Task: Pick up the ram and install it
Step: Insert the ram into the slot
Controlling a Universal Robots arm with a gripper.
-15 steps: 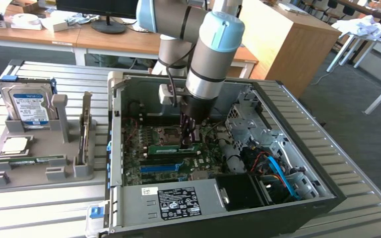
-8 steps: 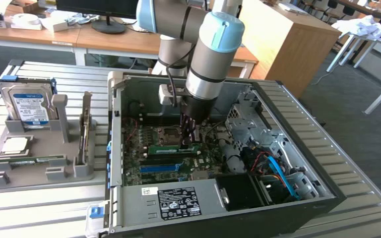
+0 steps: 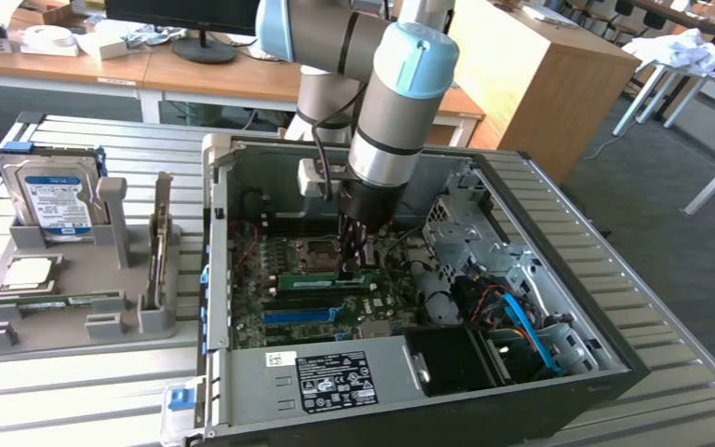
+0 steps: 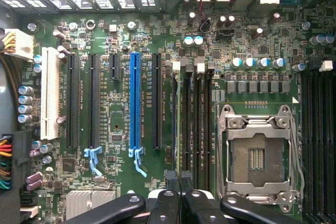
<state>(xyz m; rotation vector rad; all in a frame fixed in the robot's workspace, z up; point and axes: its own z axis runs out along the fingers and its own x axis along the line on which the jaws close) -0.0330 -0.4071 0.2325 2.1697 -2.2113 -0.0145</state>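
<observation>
Nearest in the exterior view, the slatted metal bench carries an open computer case lying on its side. A grey power supply with a black label fills the near edge of the case. Just beyond it the green motherboard lies flat, walled in by the case rim on every side. Blue and orange cables crowd the corner on the exterior view's right, while the arm takes up space straight above the board.

The ram stands on edge across the board, between the blue slot and the processor socket. It is level and low in the row of memory slots. The tool comes straight down on the end of the ram toward the exterior view's right. In the wrist view its black fingertips are drawn tight together with no gap. I cannot tell whether they nip the ram's top edge or only press on it.

On the exterior view's left, well apart from the case, a grey holder keeps a second green stick lying flat and a hard drive upright behind it.

The arm rises over the far wall of the case, with wooden desks beyond
</observation>
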